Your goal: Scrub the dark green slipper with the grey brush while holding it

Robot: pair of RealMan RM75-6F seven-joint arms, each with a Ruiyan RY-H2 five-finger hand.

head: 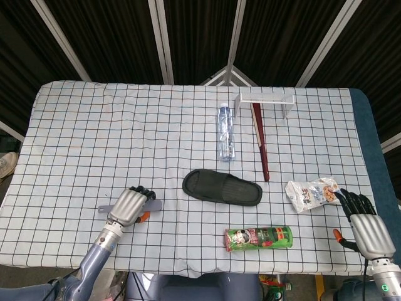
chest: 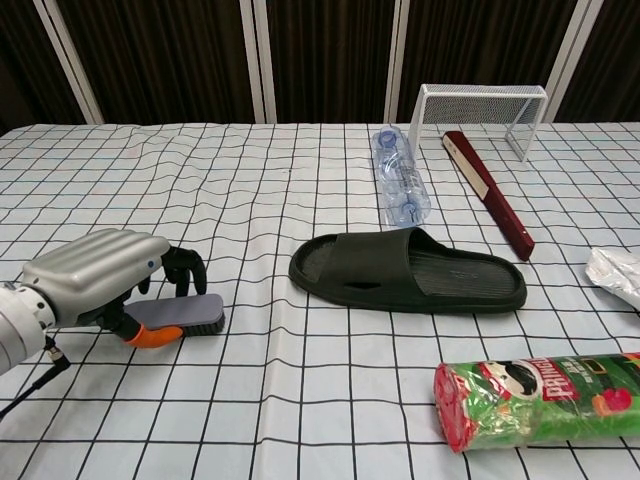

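The dark green slipper (head: pixel 222 188) lies flat near the middle of the checked cloth, also plain in the chest view (chest: pixel 410 272), with nothing touching it. The grey brush (chest: pixel 185 313) lies low at the table's front left, bristles down. My left hand (chest: pixel 95 275) is curled over it, fingers down on its far side and the orange-tipped thumb at its near edge. In the head view the brush (head: pixel 155 204) pokes out on both sides of that hand (head: pixel 127 209). My right hand (head: pixel 366 232) is held above the table at the front right corner, fingers spread and holding nothing.
A green crisp can (head: pixel 258 238) lies on its side in front of the slipper. A snack bag (head: pixel 311 193) sits to its right. Behind it are a water bottle (head: pixel 226 133), a dark red stick (head: pixel 260 143) and a white wire rack (head: pixel 266 100).
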